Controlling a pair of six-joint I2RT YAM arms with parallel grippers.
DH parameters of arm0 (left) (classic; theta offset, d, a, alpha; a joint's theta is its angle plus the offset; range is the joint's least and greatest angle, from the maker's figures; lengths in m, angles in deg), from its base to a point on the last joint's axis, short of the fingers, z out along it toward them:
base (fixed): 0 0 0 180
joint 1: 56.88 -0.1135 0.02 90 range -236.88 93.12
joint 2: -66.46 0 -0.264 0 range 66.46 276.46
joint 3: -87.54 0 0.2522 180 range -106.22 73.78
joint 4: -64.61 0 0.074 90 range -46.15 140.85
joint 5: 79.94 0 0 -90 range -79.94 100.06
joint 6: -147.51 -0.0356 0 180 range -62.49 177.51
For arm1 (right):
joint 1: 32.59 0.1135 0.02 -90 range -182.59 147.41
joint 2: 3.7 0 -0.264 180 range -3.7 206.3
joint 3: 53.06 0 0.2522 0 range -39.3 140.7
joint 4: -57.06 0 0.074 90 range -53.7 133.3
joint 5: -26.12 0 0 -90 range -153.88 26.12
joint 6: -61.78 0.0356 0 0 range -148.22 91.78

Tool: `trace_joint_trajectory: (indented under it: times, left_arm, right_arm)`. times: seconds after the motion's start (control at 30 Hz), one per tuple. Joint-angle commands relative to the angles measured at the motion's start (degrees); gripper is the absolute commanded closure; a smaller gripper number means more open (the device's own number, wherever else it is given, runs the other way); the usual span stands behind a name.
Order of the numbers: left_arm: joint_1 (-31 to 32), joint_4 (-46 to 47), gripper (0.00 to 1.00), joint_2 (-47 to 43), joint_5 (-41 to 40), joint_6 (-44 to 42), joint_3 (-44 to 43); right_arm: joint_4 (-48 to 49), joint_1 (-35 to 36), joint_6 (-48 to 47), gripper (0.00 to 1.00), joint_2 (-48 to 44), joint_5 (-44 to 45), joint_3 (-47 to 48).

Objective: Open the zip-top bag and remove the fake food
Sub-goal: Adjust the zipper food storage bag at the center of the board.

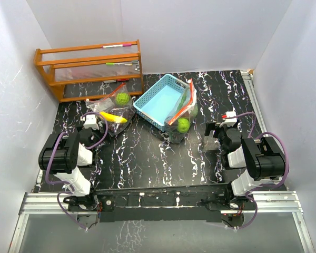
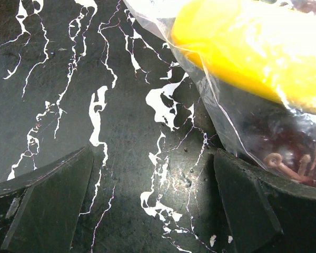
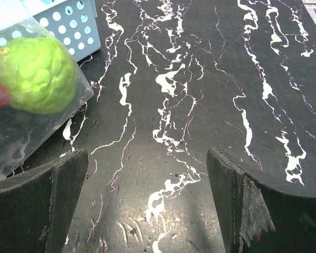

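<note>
- Left arm – elbow folded back near its base, forearm reaching forward, wrist tipped down over the table (image 1: 147,158).
- Left gripper (image 2: 152,176) – fingers (image 2: 47,203) spread wide, holding nothing, with bare tabletop between them. The edge of a zip-top bag (image 2: 221,113) reaches the right fingertip; I cannot tell whether they touch.
- Yellow banana (image 2: 253,50) – inside that bag, ahead and right of the left gripper, its long axis slanting across the gripper's front. The dark purple grapes (image 2: 284,139) lie under it, nearer the right finger.
- Right arm – folded likewise, wrist low.
- Right gripper (image 3: 147,179) – spread wide and holding nothing, above bare table.
- Second bag (image 3: 21,132) – ahead and left of the right gripper, against the light-blue basket (image 3: 68,23), with a bumpy lime-green ball (image 3: 37,74) inside.
</note>
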Motion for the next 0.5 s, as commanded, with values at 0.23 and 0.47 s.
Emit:
trace_joint_trajectory:
  times: [0.23,0.47]
  left_arm:
    - [-0.3,0.9,0.03,-1.2,1.5,-0.3,-0.9]
    - [1.4,-12.2,0.03,-20.3,-5.0,1.7,-1.5]
  right_arm:
    - [2.2,-0.1,0.1,0.01,0.2,-0.9,0.6]
    - [2.3,-0.2,0.4,0.01,0.2,-0.3,0.6]
